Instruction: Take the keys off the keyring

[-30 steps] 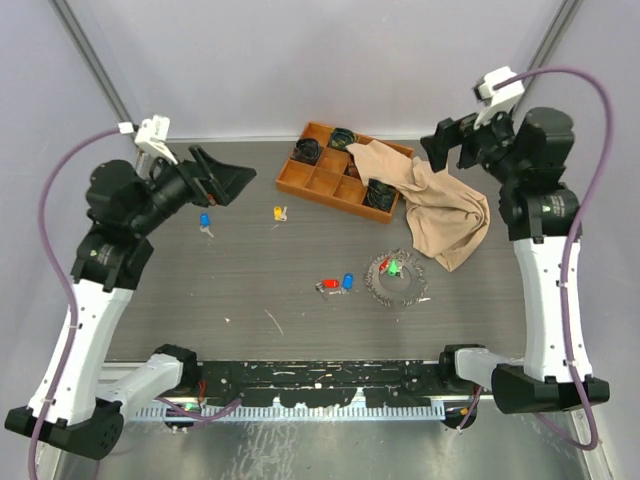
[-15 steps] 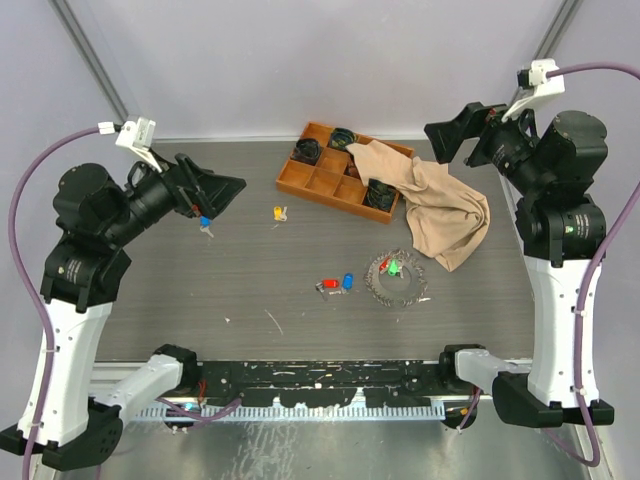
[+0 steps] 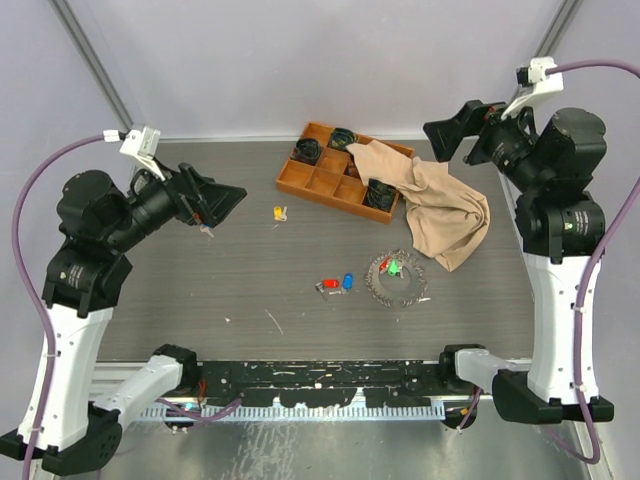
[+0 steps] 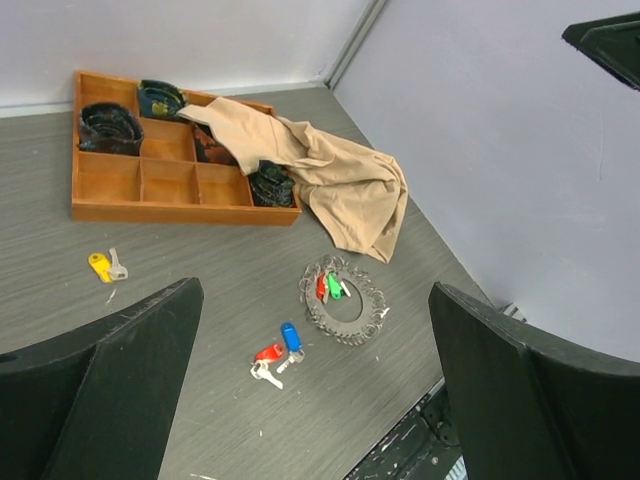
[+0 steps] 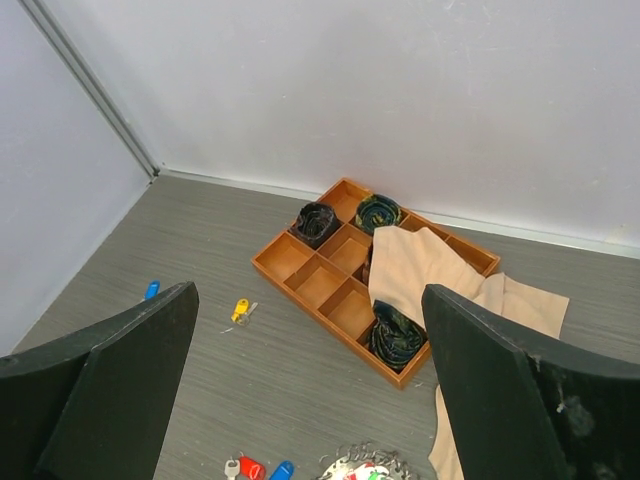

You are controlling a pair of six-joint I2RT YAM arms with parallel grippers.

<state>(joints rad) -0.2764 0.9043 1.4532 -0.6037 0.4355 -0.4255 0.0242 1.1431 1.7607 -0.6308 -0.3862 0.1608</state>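
Spiky silvery keyring, red-green keys

There's the tan cloth draped over the orange tray at the end nearer the right gripper, partly covering those compartments, dark coiled things poking out from under it. On the right wrist camera the keyring sits low between the fingers, sliced off by the bottom edge. From above, the left gripper covers the blue-capped key beneath it. The keys on the ring are too fine to count, and the wire itself can't be made out
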